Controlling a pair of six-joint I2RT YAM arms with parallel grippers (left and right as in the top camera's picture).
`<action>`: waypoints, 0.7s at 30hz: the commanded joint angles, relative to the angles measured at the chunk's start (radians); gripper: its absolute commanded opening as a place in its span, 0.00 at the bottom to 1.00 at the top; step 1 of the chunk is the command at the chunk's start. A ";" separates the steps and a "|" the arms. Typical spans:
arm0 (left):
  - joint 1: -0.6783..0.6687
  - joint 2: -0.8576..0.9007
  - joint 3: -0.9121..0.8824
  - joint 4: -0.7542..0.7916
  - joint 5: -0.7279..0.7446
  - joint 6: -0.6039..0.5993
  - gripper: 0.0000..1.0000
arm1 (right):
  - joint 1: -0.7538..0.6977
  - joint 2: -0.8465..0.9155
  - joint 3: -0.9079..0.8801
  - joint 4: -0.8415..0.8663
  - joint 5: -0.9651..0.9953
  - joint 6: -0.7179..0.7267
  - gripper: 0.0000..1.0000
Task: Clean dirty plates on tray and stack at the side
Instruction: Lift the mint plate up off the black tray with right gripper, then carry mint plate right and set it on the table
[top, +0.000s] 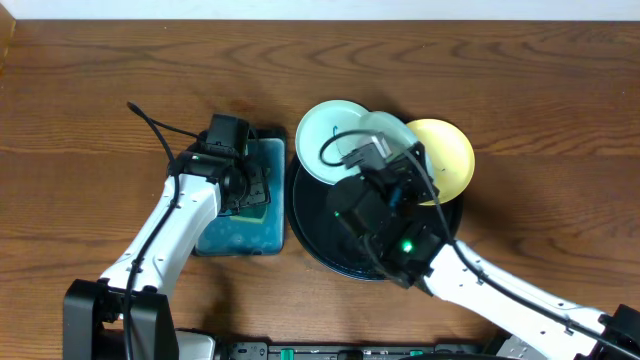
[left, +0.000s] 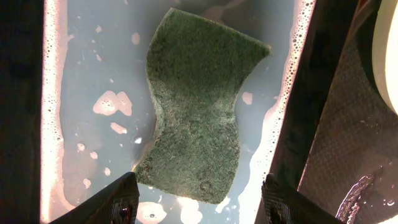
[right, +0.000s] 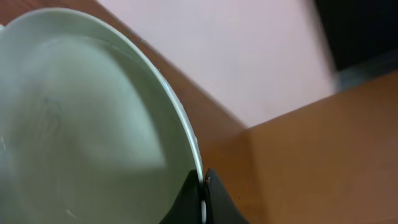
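A brown wooden worktop (top: 90, 90) runs under everything, with a strip of pale wall (top: 300, 8) along its far edge. On the left we see a rectangular black basin (top: 238, 243) of cloudy blue-green water (left: 93, 62). Foam lines the basin's walls and a green sponge (left: 196, 106) lies flat in the water. The left claw (left: 199, 194) hangs over the near end of that sponge with its fingers (left: 121, 199) spread wide, one to each side, gripping nothing. Whether the tips touch the water we cannot tell.

Just beside the basin, to its right, sits the round black tray (top: 312, 225), and the right arm reaches across it. The three plates cluster at the tray's far rim, overlapping one another and reaching partly beyond it. They are a left mint plate (top: 322, 130), a middle mint plate (top: 388, 125) and a yellow plate (top: 450, 160) at the right.

In the wrist view, the right claw (right: 203, 196) is pressed together on the rim of the held plate (right: 81, 124). This is a pale mint plate that stands tilted, its hollow face turned toward the camera, with wood and wall behind it. From above, the arm hides the grip, but we can tell that it is the middle mint plate.
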 joint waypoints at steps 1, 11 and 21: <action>0.004 0.002 -0.011 -0.005 -0.002 0.003 0.65 | -0.051 -0.002 0.018 -0.043 -0.188 0.307 0.01; 0.004 0.002 -0.011 -0.005 -0.002 0.003 0.65 | -0.303 -0.082 0.026 -0.088 -0.579 0.486 0.01; 0.004 0.002 -0.011 -0.012 -0.002 0.003 0.65 | -0.766 -0.182 0.029 -0.240 -1.007 0.674 0.01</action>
